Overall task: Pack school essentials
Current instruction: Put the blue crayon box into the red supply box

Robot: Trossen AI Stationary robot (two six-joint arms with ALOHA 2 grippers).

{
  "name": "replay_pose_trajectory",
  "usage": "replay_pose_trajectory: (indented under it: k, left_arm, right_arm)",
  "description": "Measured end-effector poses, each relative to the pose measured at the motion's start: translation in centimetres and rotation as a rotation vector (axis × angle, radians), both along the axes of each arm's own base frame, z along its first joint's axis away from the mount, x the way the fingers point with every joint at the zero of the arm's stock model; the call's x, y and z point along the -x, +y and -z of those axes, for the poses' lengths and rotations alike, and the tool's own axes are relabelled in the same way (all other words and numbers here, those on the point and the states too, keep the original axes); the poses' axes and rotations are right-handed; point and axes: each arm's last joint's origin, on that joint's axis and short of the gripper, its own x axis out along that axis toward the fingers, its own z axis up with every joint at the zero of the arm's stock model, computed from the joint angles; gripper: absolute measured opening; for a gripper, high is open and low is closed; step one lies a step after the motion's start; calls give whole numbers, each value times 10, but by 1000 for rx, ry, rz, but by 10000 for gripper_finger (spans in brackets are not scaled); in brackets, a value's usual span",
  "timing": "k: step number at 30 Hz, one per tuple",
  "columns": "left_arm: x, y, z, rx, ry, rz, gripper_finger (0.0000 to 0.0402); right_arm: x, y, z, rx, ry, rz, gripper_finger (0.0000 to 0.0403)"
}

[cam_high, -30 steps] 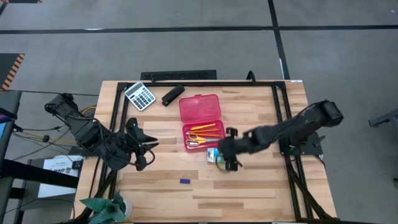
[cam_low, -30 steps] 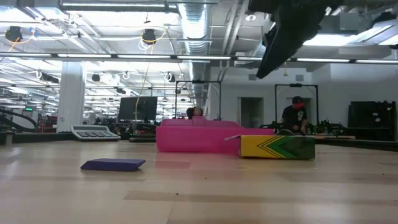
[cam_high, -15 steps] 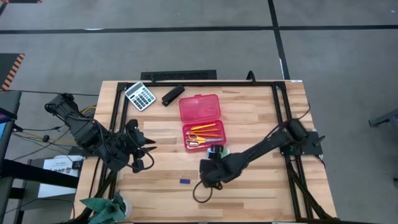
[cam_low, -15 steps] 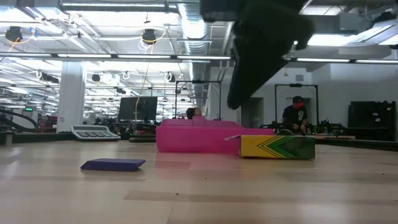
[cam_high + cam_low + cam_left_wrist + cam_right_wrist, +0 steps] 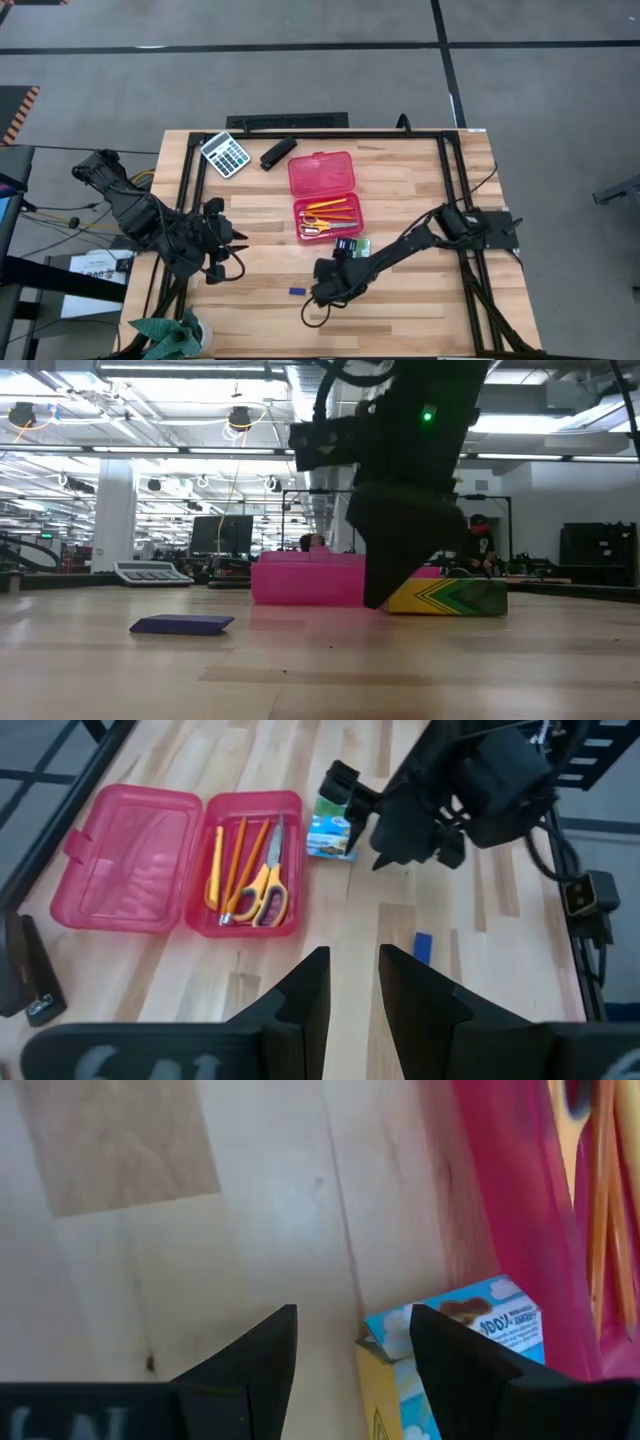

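The right tool (image 5: 325, 288) is hanging low over the counter (image 5: 420, 310) with its dark fingers (image 5: 455, 1355) a little apart, holding nothing. Just beside it a small boxy packet (image 5: 356, 246) is lying flat, touching the pink plastic case (image 5: 325, 195). The case is lying open; the scissors (image 5: 262, 892), pencils (image 5: 240, 848) and pen (image 5: 217, 865) are lying side by side along it. A tiny flat blue piece (image 5: 297, 292) is resting on the pale wood planks nearby. The left tool (image 5: 222, 250) is waiting by the counter's left edge, fingers slightly apart.
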Motion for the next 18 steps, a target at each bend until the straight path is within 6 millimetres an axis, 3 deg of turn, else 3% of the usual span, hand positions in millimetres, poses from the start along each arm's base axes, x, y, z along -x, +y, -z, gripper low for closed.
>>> replay_pose_trajectory:
  k: [9,18]
  left_arm:
    - [3,-4,0,-7,-8,20,85]
    - [3,-4,0,-9,-9,19,85]
  right_arm:
    - [5,-4,2,63,-11,99,197]
    - [13,-8,2,92,18,186,138]
